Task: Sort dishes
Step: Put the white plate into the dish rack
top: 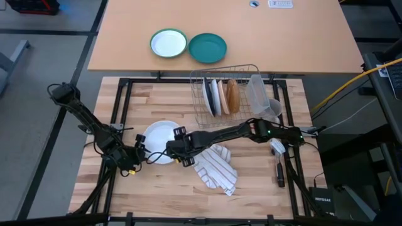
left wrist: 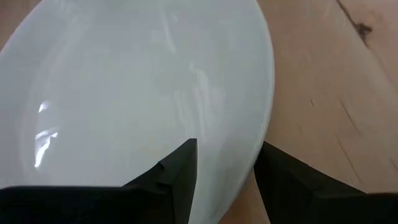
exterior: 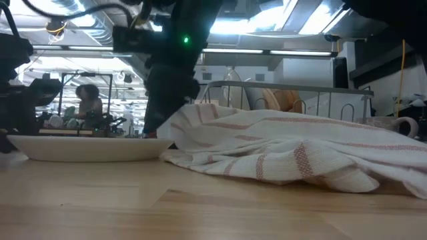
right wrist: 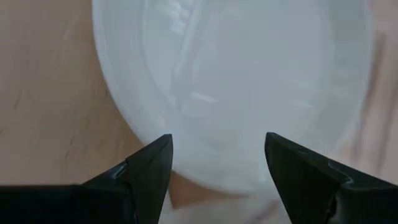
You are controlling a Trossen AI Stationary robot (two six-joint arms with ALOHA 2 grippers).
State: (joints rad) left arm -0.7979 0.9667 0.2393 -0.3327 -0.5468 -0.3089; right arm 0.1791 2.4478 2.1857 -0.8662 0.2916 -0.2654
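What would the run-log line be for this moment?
white plate: flat on table | left gripper: open, fingers astride its rim | right gripper: open at its opposite edge | rack: holds four plates

plain white plate (top: 158,139) sits centre-left, white towel (top: 217,166) with reddish stripes lower middle, teal plate (top: 208,48) and green-rimmed white plate (top: 168,43) up top, tan plate (top: 232,95) in the rack
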